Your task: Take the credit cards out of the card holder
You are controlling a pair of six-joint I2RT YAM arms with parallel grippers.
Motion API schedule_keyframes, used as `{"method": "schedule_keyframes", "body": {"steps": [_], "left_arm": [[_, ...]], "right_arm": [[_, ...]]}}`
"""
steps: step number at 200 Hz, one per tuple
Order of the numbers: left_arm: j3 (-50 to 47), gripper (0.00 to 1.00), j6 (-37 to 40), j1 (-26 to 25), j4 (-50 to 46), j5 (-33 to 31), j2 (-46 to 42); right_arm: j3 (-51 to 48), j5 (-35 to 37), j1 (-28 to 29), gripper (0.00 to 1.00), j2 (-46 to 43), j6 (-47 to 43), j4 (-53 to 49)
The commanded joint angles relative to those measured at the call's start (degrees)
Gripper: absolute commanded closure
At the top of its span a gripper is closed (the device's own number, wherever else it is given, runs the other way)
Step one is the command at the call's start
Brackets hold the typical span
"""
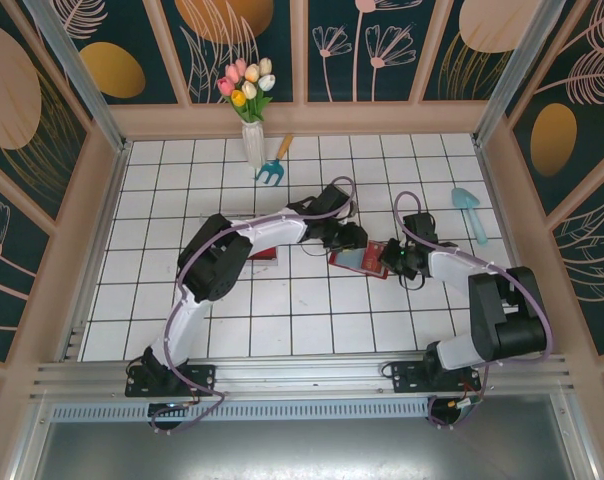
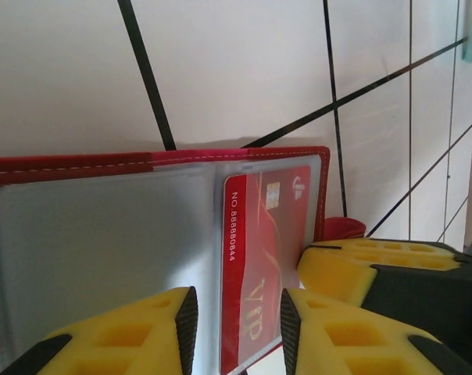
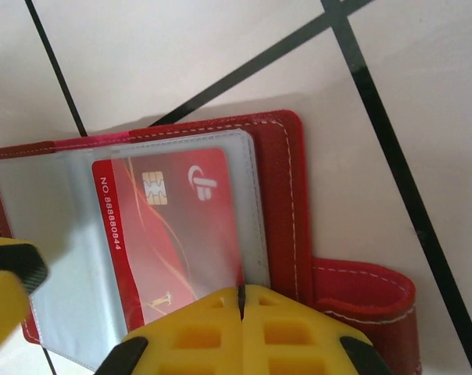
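**Holder pinned open, first card not yet drawn**

The card holder (image 1: 355,261) lies open and flat on the white tiled table (image 1: 312,320), a little right of centre and between the two arms. Its clasp tab (image 3: 361,301) sticks out on the right-hand side in the right wrist view. A red credit card (image 3: 173,226) with a chip and the word VIP sits fully inside a clear sleeve (image 3: 52,195).

The step in hand looks like the first extraction: one arm steadies the wallet while the other goes for the card.

The right gripper (image 3: 241,303) has its yellow pads pressed together with no gap. They are pinching the edge of the holder where the sleeve meets the red border, just beside the card's corner.

The left gripper (image 2: 237,314) is partly open. One pad sits on either side of the card's end, and the card shows in the gap between them. I cannot tell whether either pad is touching the plastic.

Next, the left jaws likely need to close on the card itself rather than on the sleeve over it. They would then pull along the card's length while the right gripper holds the wallet down. If the sleeve gets pinched as well, the whole holder will probably drag.
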Motion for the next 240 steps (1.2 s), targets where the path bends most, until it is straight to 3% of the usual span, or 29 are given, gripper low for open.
{"method": "schedule_keyframes", "body": {"steps": [1, 77, 106, 187, 240], "left_arm": [[1.8, 0.64, 1.7, -0.4, -1.1, 2.3, 2.1], [4.5, 0.67, 2.2, -1.4, -3.9, 2.1, 5.3], [4.8, 0.68, 3.0, -1.4, -5.4, -1.0, 3.4], [3.5, 0.68, 1.0, -1.4, 0.7, 4.4, 0.0], [4.1, 0.68, 2.6, -1.4, -6.6, -2.2, 2.3]], "right_arm": [[-0.4, 1.3, -0.3, 1.00, 1.7, -1.2, 0.4], [-0.8, -0.1, -0.3, 1.00, 1.8, -1.1, 0.6], [-1.0, -0.2, -0.1, 1.00, 1.0, -0.8, 0.3], [-1.4, -0.5, -0.2, 1.00, 0.8, -0.7, 0.6], [-1.5, -0.8, -0.1, 1.00, 0.8, -0.6, 0.7]]}}
